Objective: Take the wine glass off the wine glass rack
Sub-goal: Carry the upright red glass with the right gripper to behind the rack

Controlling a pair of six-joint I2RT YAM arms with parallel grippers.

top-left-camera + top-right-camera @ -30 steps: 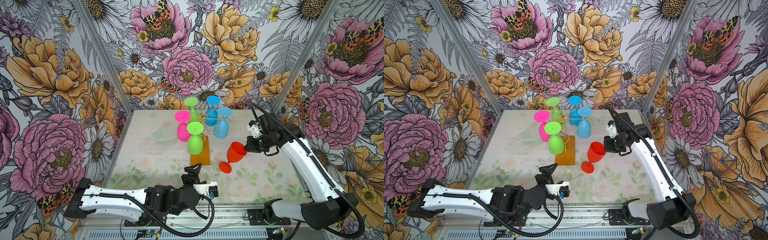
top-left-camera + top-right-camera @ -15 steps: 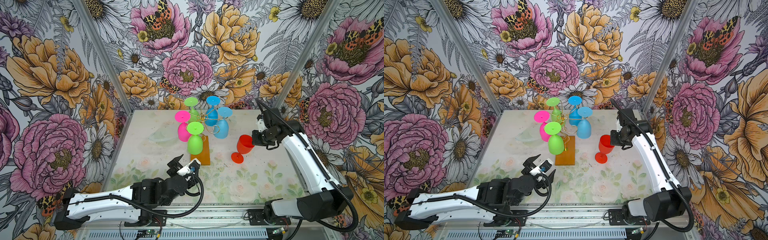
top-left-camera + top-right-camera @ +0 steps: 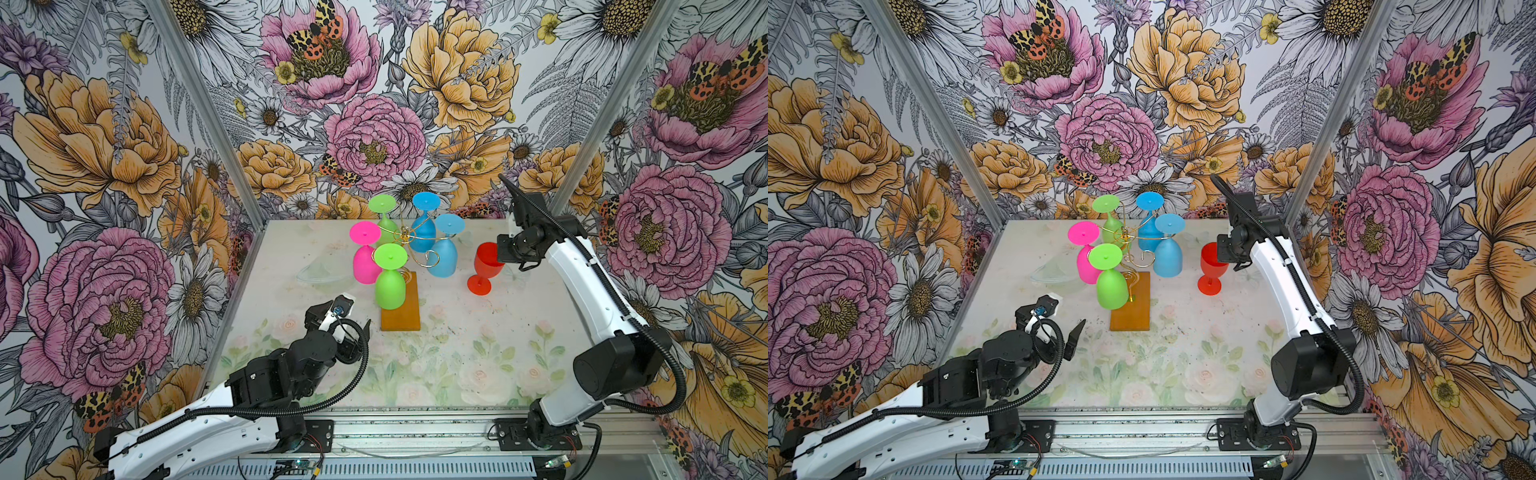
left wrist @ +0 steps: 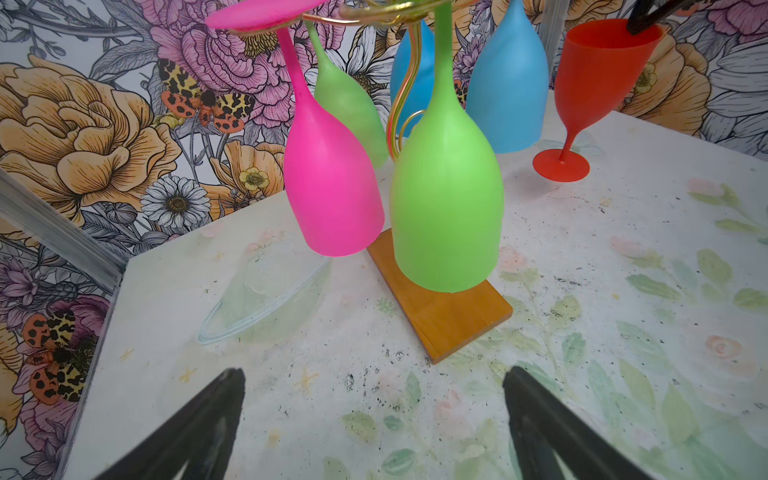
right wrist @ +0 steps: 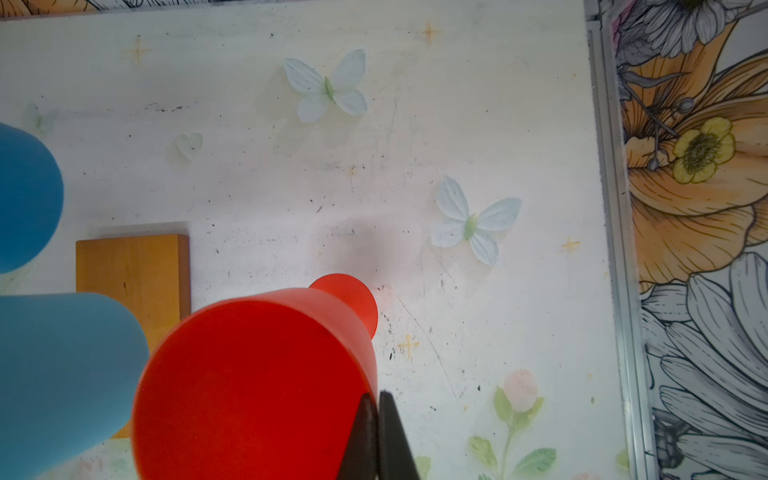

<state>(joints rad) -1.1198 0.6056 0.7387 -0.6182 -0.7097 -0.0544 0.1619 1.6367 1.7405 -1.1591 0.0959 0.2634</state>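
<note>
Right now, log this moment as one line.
left gripper: open, empty | right gripper: shut on red glass | red glass: off rack | rack: five glasses hang

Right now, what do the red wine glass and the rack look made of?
The red wine glass looks like plastic: opaque, matte, evenly coloured, no glassy glint. The rack is thin, shiny gold wire, probably metal. Its base looks like smooth amber-finished wood, with faint grain.

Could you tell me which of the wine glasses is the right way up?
The red glass, bowl up beside the rack; the other five hang upside down from it.
</note>
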